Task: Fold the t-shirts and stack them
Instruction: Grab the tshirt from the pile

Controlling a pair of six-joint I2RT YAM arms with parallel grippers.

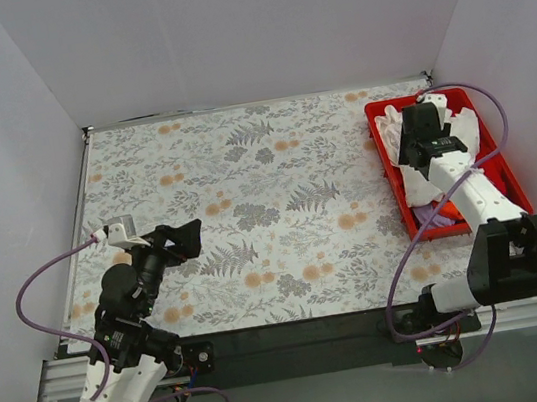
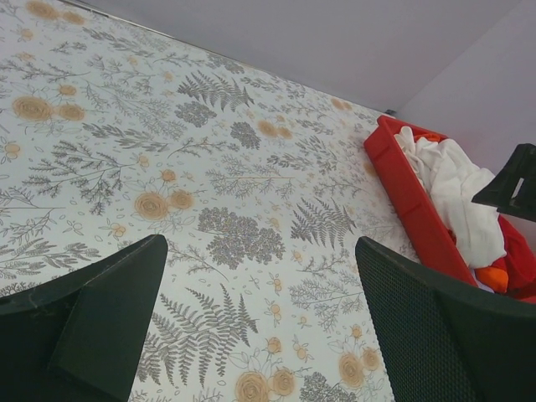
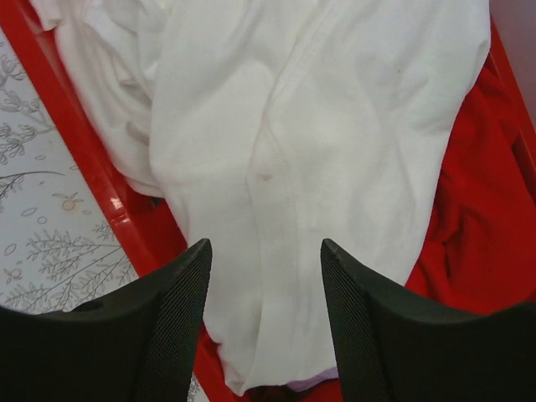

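Top external view: your right gripper [image 1: 418, 133] hangs over the red tray [image 1: 394, 182] at the far right of the floral grey tablecloth [image 1: 266, 181]. Your left gripper [image 1: 185, 239] is poised above the cloth on the near left, well apart from the tray.

Several t-shirts lie crumpled inside the tray. The white t-shirt [image 3: 335, 126] is heaped on top and fills most of the tray. The red t-shirt [image 3: 477, 209] shows beneath it along the right side. A sliver of pale purple fabric [image 3: 314, 381] peeks out under the white one's near edge.

Seen from the right wrist, your right fingers [image 3: 159, 318] stand parted directly over the white t-shirt, a seam running down between them. Nothing is pinched in the gap. Whether the tips press into the fabric, you cannot tell from this angle.

Seen from the left wrist, your left fingers [image 2: 109, 310] are spread wide and hold nothing, with only patterned tablecloth below. The tray sits off to their right.
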